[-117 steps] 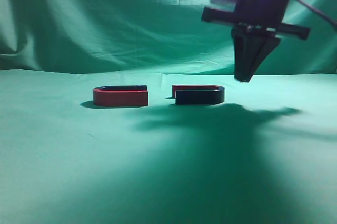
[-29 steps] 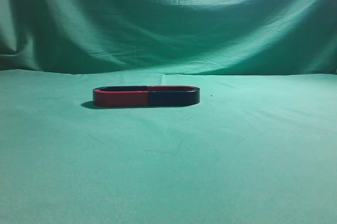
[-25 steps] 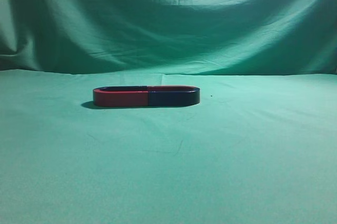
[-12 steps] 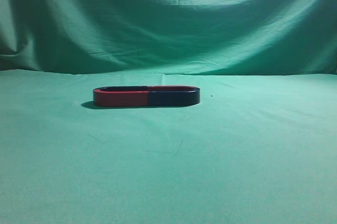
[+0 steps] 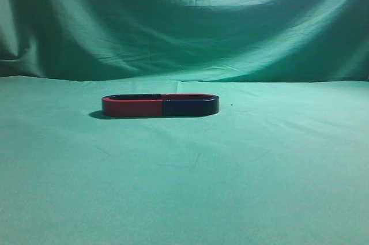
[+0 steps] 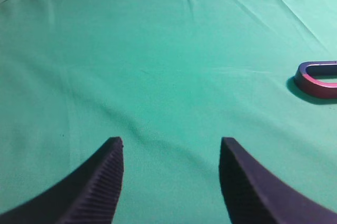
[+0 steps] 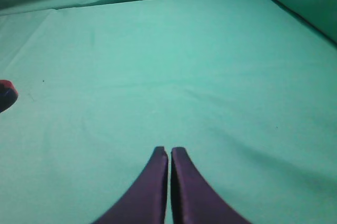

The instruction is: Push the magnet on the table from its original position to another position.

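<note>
Nearest, the left gripper (image 6: 171,153) holds its jaws wide apart and empty; the right gripper (image 7: 169,153) has its jaws nearly closed on nothing. Farther, at 11 o'clock on the green surface (image 5: 230,187), the two magnets (image 5: 160,105), earlier apart, now sit joined; the push looks finished. Wrist views cut them off.

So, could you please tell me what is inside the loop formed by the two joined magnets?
Nothing visible: the magnets close a flat loop on the green cloth, but their near walls hide most of the inside.
</note>
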Controlling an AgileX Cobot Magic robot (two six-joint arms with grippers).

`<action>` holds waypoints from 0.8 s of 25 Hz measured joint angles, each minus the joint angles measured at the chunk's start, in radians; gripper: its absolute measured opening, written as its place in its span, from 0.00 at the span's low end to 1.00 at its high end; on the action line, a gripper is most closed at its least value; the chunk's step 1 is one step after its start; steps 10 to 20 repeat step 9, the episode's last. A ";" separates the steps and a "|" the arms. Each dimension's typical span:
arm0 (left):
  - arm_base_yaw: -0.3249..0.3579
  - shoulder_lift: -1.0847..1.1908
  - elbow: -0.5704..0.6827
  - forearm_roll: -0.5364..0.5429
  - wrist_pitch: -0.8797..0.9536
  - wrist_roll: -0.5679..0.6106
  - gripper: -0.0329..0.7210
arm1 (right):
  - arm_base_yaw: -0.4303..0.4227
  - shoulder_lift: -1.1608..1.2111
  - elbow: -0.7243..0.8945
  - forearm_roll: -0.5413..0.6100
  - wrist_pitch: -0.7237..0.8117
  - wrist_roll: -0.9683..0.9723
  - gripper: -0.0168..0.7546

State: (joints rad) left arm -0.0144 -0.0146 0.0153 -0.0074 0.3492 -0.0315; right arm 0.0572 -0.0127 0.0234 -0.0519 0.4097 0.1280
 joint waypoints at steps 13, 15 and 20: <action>0.000 0.000 0.000 0.000 0.000 0.000 0.54 | 0.000 0.000 0.000 0.000 -0.002 0.000 0.02; 0.000 0.000 0.000 0.000 0.000 0.000 0.54 | 0.000 0.000 0.000 0.000 -0.002 0.000 0.02; 0.000 0.000 0.000 0.000 0.000 0.000 0.54 | 0.000 0.000 0.000 0.000 -0.002 0.000 0.02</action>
